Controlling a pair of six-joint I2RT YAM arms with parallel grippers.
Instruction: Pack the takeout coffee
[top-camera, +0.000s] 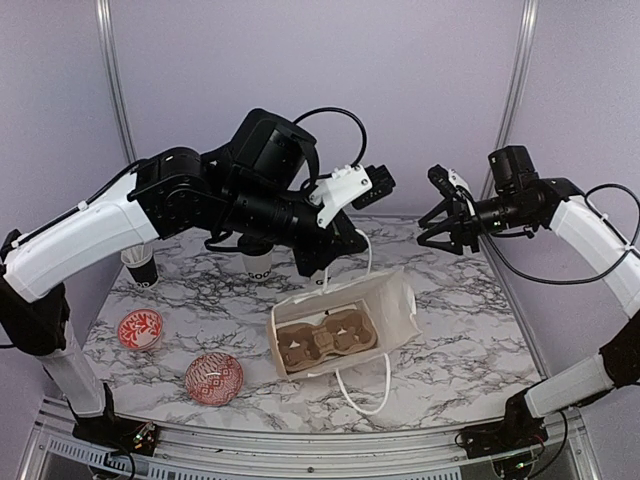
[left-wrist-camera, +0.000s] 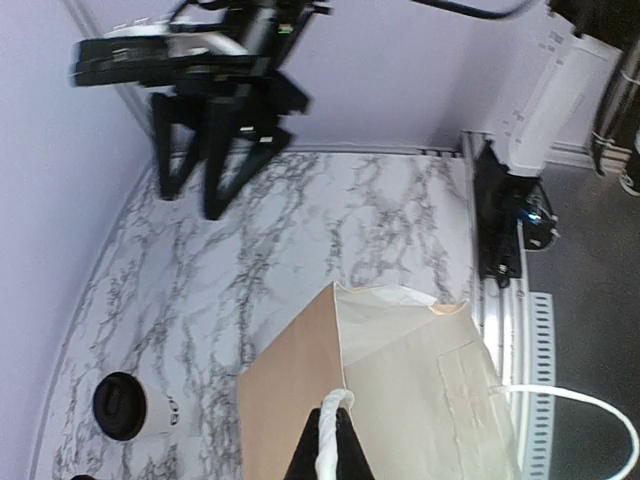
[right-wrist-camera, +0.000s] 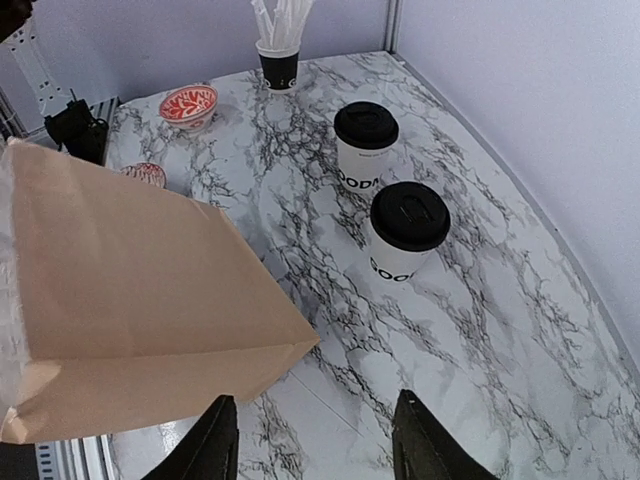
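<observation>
Two white "GOOD" cups with black lids (right-wrist-camera: 366, 140) (right-wrist-camera: 408, 225) stand on the marble behind the bag; one cup (top-camera: 258, 268) shows under the left arm. The brown pulp carrier (top-camera: 325, 340) lies inside the tan paper bag (top-camera: 400, 310), whose mouth faces the near edge. My left gripper (left-wrist-camera: 328, 412) is shut on the bag's white rope handle (left-wrist-camera: 333, 435) at the top of the bag (left-wrist-camera: 400, 400). My right gripper (right-wrist-camera: 318, 450) is open and empty above bare marble; it hangs right of the bag (top-camera: 445, 225).
A black cup of white straws (right-wrist-camera: 278, 60) stands at the back left. Two red-and-white bowls (top-camera: 140, 330) (top-camera: 213, 377) sit front left. The bag's other handle (top-camera: 365, 395) loops toward the near edge. Pale lavender walls close the back and sides.
</observation>
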